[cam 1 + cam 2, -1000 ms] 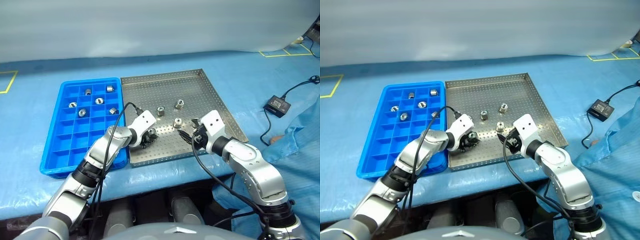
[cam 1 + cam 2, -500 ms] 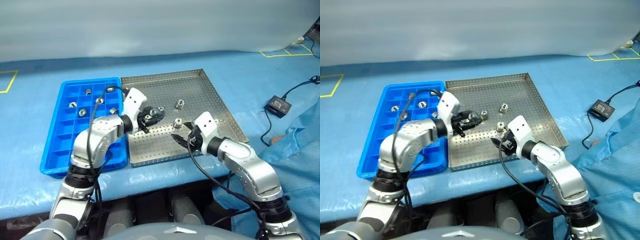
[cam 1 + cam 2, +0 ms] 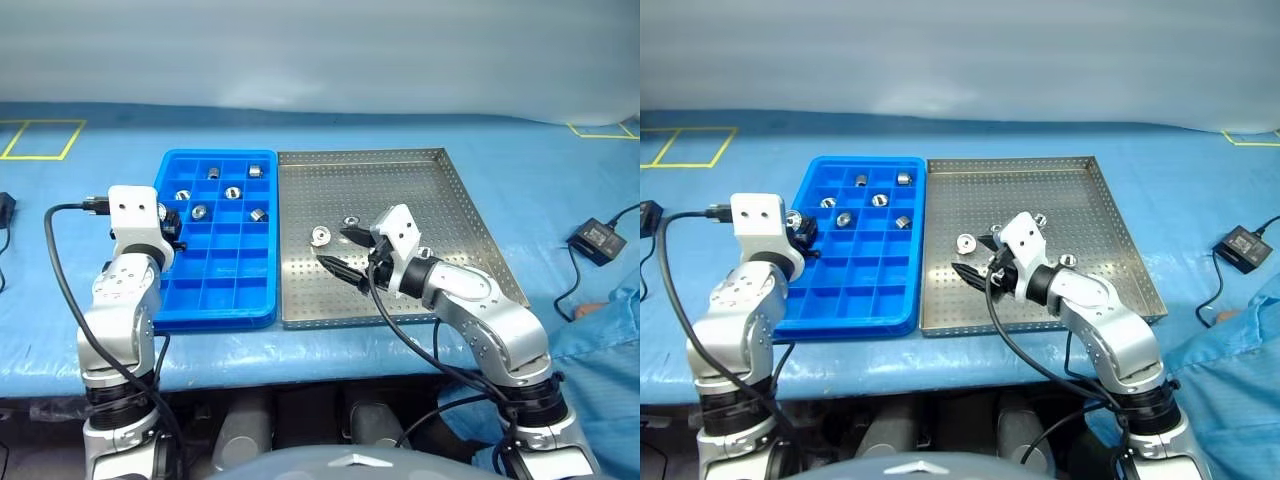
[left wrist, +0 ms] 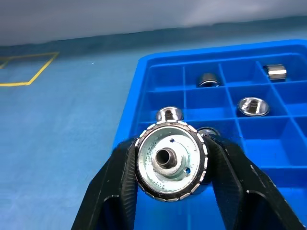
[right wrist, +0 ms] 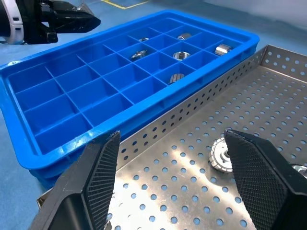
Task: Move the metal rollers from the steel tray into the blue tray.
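Note:
My left gripper (image 3: pixel 168 224) hovers at the left edge of the blue tray (image 3: pixel 216 321), shut on a knurled metal roller (image 4: pixel 170 160) held between its fingers. The blue tray holds several rollers (image 3: pixel 232 193) in its far compartments. My right gripper (image 3: pixel 343 252) stands open low over the steel tray (image 3: pixel 420 190), near its left side, with nothing between its fingers. One roller (image 5: pixel 221 154) lies on the perforated floor just ahead of it, also seen from the head camera (image 3: pixel 320 236). Another roller (image 3: pixel 352 221) lies a little farther back, and a third (image 3: pixel 1068 260) sits behind the right wrist.
Both trays lie side by side on a table covered in blue cloth (image 3: pixel 100 330). A black power adapter (image 3: pixel 598 240) with its cable lies to the right of the steel tray. Yellow tape marks (image 3: pixel 40 140) show at the far left.
The camera has turned. My left gripper swung with its roller from the steel tray's left part across to the blue tray's left edge. The right gripper shifted a little to the left.

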Robot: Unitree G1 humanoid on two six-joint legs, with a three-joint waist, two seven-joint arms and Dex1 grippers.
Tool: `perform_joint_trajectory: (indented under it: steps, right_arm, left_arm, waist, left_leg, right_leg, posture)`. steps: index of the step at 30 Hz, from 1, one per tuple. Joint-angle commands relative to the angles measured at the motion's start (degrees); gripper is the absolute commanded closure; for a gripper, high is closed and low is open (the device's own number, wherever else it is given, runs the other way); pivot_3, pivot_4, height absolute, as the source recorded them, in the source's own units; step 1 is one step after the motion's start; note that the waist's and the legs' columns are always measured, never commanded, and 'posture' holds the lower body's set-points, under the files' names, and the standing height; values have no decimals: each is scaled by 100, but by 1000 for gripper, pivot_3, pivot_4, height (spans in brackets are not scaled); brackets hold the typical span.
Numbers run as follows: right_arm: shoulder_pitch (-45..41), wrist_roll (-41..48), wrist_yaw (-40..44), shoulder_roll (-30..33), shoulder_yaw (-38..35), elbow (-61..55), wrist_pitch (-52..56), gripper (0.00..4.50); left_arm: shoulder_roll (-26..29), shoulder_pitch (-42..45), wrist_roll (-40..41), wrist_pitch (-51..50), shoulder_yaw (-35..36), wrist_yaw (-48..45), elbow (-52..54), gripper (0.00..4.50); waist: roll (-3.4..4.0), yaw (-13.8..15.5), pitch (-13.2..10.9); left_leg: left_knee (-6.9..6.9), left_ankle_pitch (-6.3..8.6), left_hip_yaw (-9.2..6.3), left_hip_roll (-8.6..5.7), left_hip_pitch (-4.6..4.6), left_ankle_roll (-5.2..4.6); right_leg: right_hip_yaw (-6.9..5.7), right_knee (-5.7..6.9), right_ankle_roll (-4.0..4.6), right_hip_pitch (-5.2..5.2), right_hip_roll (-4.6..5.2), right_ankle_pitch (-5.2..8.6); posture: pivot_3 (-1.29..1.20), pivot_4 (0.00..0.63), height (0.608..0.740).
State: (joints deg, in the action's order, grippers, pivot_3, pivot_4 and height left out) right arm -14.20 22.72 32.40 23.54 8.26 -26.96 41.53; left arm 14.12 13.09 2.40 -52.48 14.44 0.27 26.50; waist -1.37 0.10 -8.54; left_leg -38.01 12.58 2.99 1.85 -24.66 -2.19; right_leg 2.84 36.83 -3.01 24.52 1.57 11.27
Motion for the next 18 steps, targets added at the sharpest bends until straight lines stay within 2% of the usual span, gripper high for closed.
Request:
perform_joint_trajectory:
  steps: [1, 3, 5, 9, 12, 14, 18]
  right_arm:
    - [-59, -75, -125, 87, -187, -99, -78, 840]
    - [-55, -74, -166, 111, -233, -117, -78, 840]
    - [-47, -91, -199, 138, -239, -149, -76, 840]
    - [-33, -111, -264, 157, -255, -188, -68, 840]
    - [-18, -167, -367, 162, -255, -181, -55, 840]
    - [18, -376, -463, 253, -167, -53, -19, 840]
    - [104, -760, -565, 423, 84, 261, 56, 840]
  left_arm:
    - [-61, -41, -185, 305, 38, 247, -157, 2646]
    - [-60, -101, -236, 405, -2, 283, -340, 2646]
    - [-108, -119, -324, 473, -15, 409, -495, 1884]
    - [-236, -74, -335, 560, -15, 532, -512, 636]
    - [-566, 135, -2, 1222, 2, 416, -432, 636]
    - [-724, 357, 602, 1474, -278, -334, -354, 636]
    - [-316, 741, 1185, 1199, -1309, -1870, -505, 636]
  waist:
    - [0, -8, 0]
    - [0, -29, 0]
    - [-1, -49, 0]
    - [-1, -73, 0]
    - [-3, -61, 1]
    - [-4, -52, 1]
    - [-4, -85, 2]
  left_leg:
    - [0, 0, 1, 0, 1, 0]
    - [1, 0, 2, 2, 1, 0]
    - [4, 0, 2, 4, 1, 0]
    - [4, 0, 1, 7, 0, 0]
    - [2, 0, 1, 7, -1, 0]
    - [-1, 0, 0, 5, -2, 0]
    - [-5, 1, 5, -14, -2, -2]
  right_leg:
    - [0, 0, 0, 0, 1, 0]
    - [-2, 1, 1, 1, 0, 0]
    - [-4, 2, 3, 3, -2, 1]
    - [-5, 1, 4, 3, -3, 2]
    - [-5, 1, 4, 1, -1, 2]
    - [-7, 1, 4, 0, 2, 2]
    - [-3, 0, 5, -2, 10, 1]
  posture:
    - [24, 150, 740]
    - [21, 150, 740]
    - [14, 150, 740]
    - [5, 150, 740]
    - [-9, 150, 740]
    - [-21, 150, 740]
    - [-33, 150, 740]
